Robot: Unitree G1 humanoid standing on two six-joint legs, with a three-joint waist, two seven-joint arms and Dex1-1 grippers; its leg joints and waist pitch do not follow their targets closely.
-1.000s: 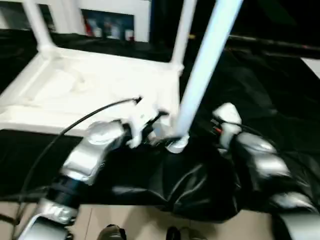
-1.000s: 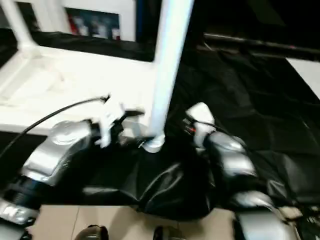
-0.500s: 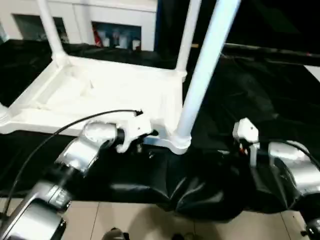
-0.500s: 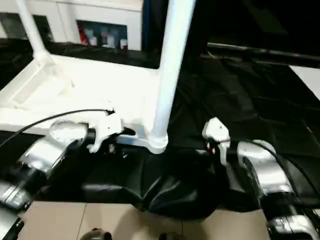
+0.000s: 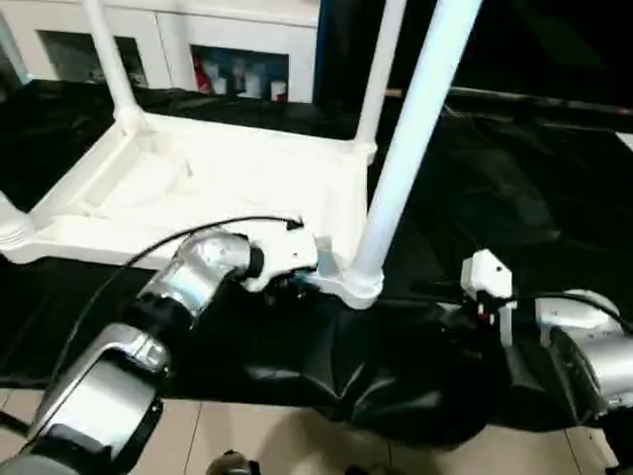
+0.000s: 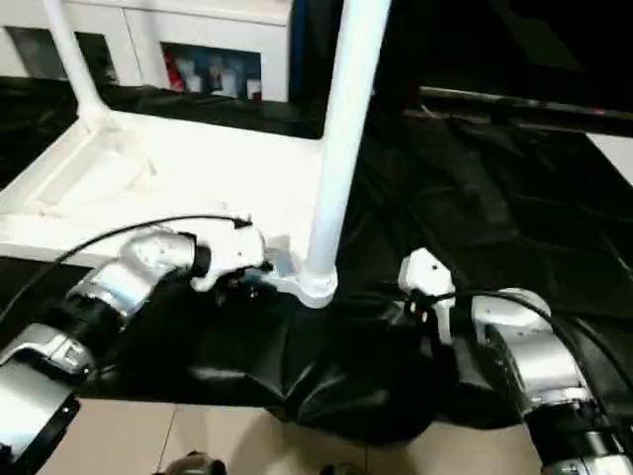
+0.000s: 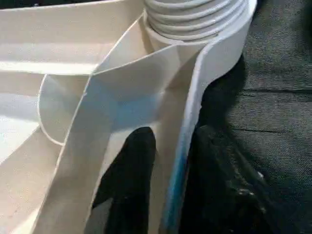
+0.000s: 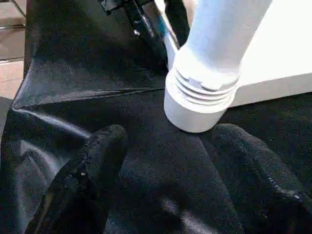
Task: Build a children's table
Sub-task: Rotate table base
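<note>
- Left gripper [image 7: 165,195]: in the left wrist view its two black fingers [image 7: 129,185] straddle the thin edge wall of the white tabletop [image 7: 63,58], one inside the ribbed underside, one outside against the black cloth [image 7: 278,87]. They stand either side of the wall; contact with it not resolved. Threaded base of a leg [image 7: 195,17] sits in the corner socket just beyond.
- Left eye view: tabletop [image 5: 198,178] lies upside down on the black-draped work table [image 5: 514,178], near its front edge. Left gripper [image 5: 292,282] is at the tabletop's near edge, just beside the near right corner. Near right leg [image 5: 410,148] stands upright in that corner socket; far right leg [image 5: 381,59] and far left leg [image 5: 109,59] also upright in their corners.
- Right eye view: right gripper [image 6: 410,302] sits low over the black cloth, beside the near right corner, apart from the leg [image 6: 341,148].
- Right wrist view: right gripper [image 8: 165,161] spread wide and empty, fingers [image 8: 92,170] on either side of the view towards the leg's threaded base [image 8: 200,102]; not touching it. Left gripper [image 8: 151,24] shows at the tabletop rim [image 8: 287,63] beyond.
</note>
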